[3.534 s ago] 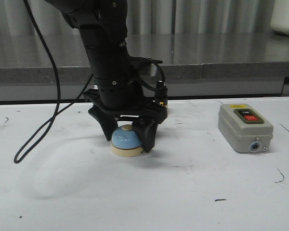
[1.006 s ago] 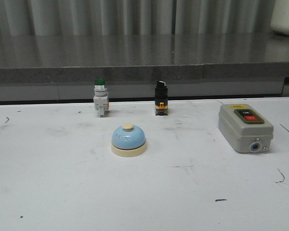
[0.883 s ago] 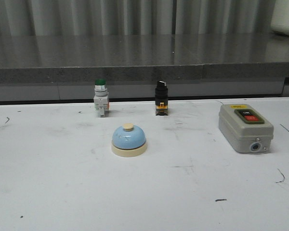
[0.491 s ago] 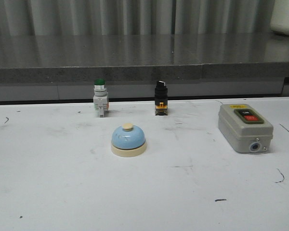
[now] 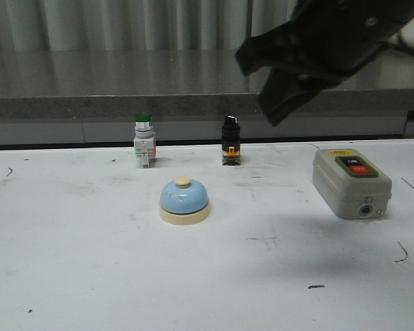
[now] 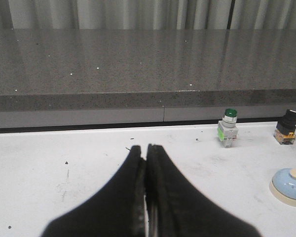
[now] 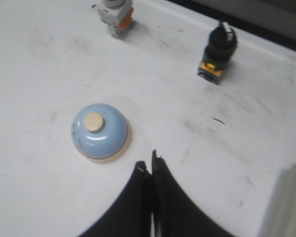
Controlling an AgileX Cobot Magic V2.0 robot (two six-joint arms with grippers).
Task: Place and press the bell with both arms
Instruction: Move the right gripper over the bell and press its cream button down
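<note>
Front view: bell (image 5: 184, 201) on white surface (image 5: 90, 276), right arm (image 5: 317, 48) high above, apart from it.
Left wrist view: left gripper (image 6: 146, 154) jaws pressed together, empty; bell off to the side. Right wrist view: right gripper (image 7: 151, 169) jaws closed, empty, above surface beside bell; black selector switch (image 7: 217, 47) beyond.

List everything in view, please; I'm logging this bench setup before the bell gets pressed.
bell: one, light blue dome, cream base and button, mid-table, untouched.
green-capped push button: one, grey body, back of table, left of the bell.
black selector switch: one, black with yellow base, back of table, right of the bell.
switch box: one, grey, red and black buttons, table's right side.
table: one, white, scuffed.
counter: one, grey stone, behind the table.
right gripper: black, fingers together, above the table near the bell.
left gripper: black, fingers together, far left, empty.
</note>
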